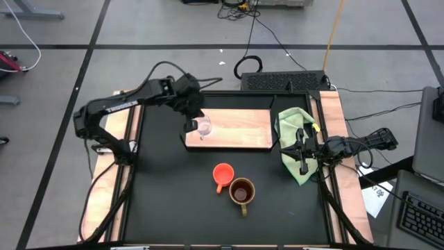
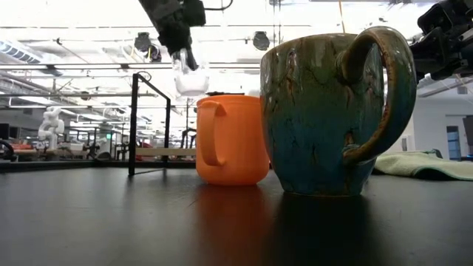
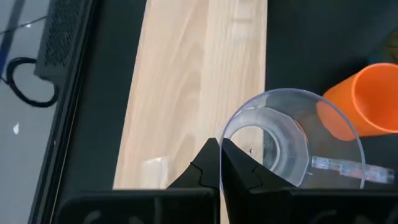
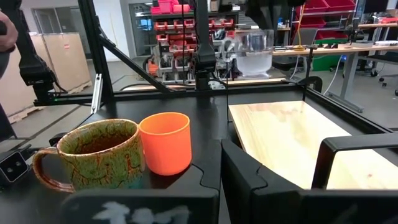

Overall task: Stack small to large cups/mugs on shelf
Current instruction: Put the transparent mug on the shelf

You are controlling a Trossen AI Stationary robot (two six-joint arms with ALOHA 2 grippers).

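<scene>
The tiny clear glass cup (image 1: 202, 127) hangs over the left part of the light-wood shelf (image 1: 236, 128), held in my left gripper (image 3: 221, 163). In the low view the cup (image 2: 191, 78) is well above the shelf board. The orange mug (image 1: 223, 173) and the brown mug (image 1: 241, 191) stand upright side by side on the black table, nearer than the shelf. My right gripper (image 1: 302, 150) is open and empty over the light green cloth (image 1: 295, 139), right of the shelf. It looks toward both mugs (image 4: 165, 142) (image 4: 93, 152). My left gripper pinches the glass cup's wall at its rim (image 3: 225, 134). One finger (image 3: 241, 171) shows inside the cup and the other (image 3: 202, 169) outside. The fingers come from above, pointing down. The cup hangs upright below them, mouth up, lifted clear of the shelf.
A black upright frame (image 2: 148, 122) stands at the shelf in the low view. A keyboard (image 1: 284, 81) and cables lie beyond the table's far edge. Wooden rails (image 1: 125, 139) run along the table's left and right sides. Bare black table lies left of the mugs.
</scene>
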